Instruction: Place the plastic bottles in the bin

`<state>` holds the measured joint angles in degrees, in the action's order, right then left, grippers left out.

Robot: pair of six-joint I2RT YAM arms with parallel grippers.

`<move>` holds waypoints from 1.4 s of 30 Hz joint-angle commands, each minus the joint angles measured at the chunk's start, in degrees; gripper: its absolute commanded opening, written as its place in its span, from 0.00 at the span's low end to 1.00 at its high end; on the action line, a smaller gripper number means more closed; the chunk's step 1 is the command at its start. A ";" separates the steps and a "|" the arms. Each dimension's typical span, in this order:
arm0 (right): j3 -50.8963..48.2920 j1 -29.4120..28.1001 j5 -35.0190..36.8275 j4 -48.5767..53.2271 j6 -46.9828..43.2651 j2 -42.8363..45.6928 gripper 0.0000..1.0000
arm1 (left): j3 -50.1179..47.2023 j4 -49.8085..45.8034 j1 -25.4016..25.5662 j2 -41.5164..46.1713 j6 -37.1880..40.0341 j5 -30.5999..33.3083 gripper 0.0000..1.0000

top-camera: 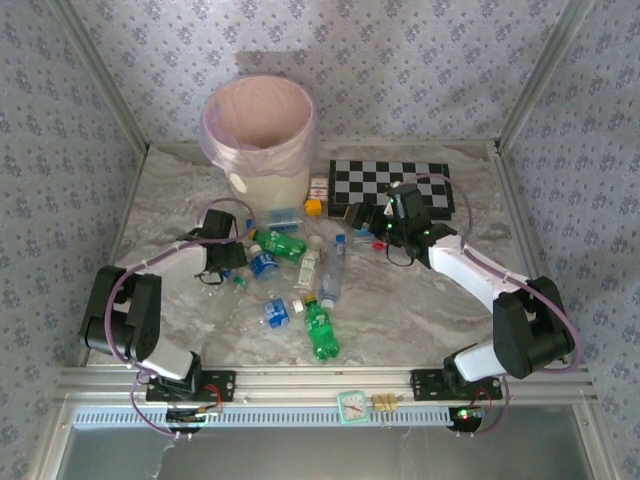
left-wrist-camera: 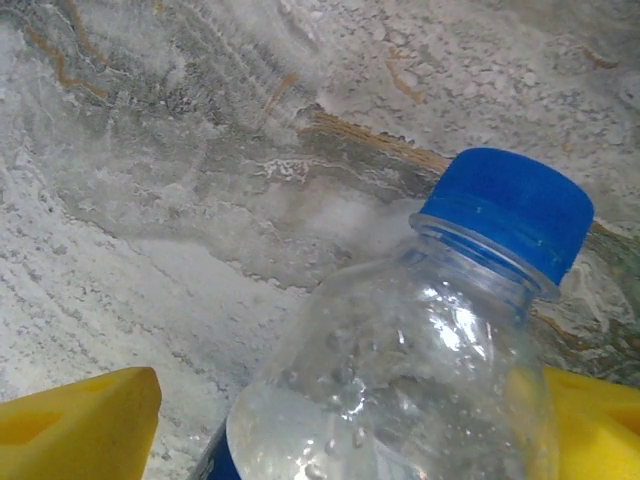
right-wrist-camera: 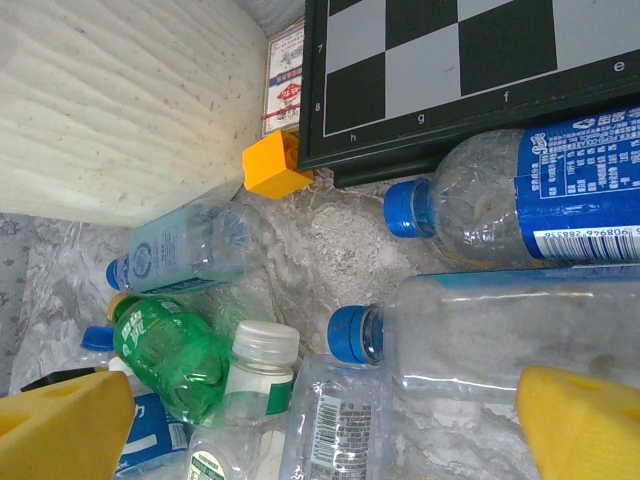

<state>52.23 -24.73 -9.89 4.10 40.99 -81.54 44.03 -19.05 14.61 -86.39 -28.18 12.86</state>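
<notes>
Marbled grey table [top-camera: 420,300] inside patterned walls carries the bin [top-camera: 258,130] at its far side, and the plastic bottles [top-camera: 330,270] lie scattered on the table on the bin's near side. The left gripper [left-wrist-camera: 350,410] is down at the left edge of the scatter, and its wrist view shows a clear bottle with a blue cap [left-wrist-camera: 400,370] between its yellow fingers [left-wrist-camera: 80,425]. The fingers stand apart, one on each side of the bottle's shoulder, with bare table visible between the left pad and the plastic, so no clamp is made yet. The bottle's long axis runs aslant from the palm, cap at the far end and to the right, so the fingers cross it obliquely; that still looks like a workable line for a squeeze on the body. The right gripper [right-wrist-camera: 325,410] hovers to the bin's right and nearer side, fingers wide apart over several blue-capped bottles and a green one [right-wrist-camera: 170,355], gripping nothing. Judging by position, the left arm is the better placed for the coming lift into the bin.
</notes>
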 commanded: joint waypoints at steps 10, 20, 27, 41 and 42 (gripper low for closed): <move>2.18 -0.10 0.40 1.16 0.38 -0.15 1.00 | -1.46 2.18 -1.68 1.54 -0.56 3.12 0.61; 2.59 -0.17 -0.04 0.95 0.11 -0.20 1.00 | -2.55 4.87 -2.05 9.38 -0.82 7.90 0.51; 1.93 -0.38 0.18 0.86 0.20 0.14 1.00 | 0.11 6.26 -2.39 17.20 0.24 9.99 0.50; 0.68 -0.72 1.01 -0.59 0.36 0.13 1.00 | 14.84 24.89 -2.48 28.39 4.69 0.91 0.49; 0.61 -0.72 1.01 -0.65 0.40 0.13 1.00 | 15.77 26.31 -2.52 28.27 4.79 -0.64 0.48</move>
<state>52.86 -25.08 -9.85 4.03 41.12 -81.54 56.42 -0.58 12.36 -58.59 -24.88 17.12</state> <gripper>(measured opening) 0.998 0.510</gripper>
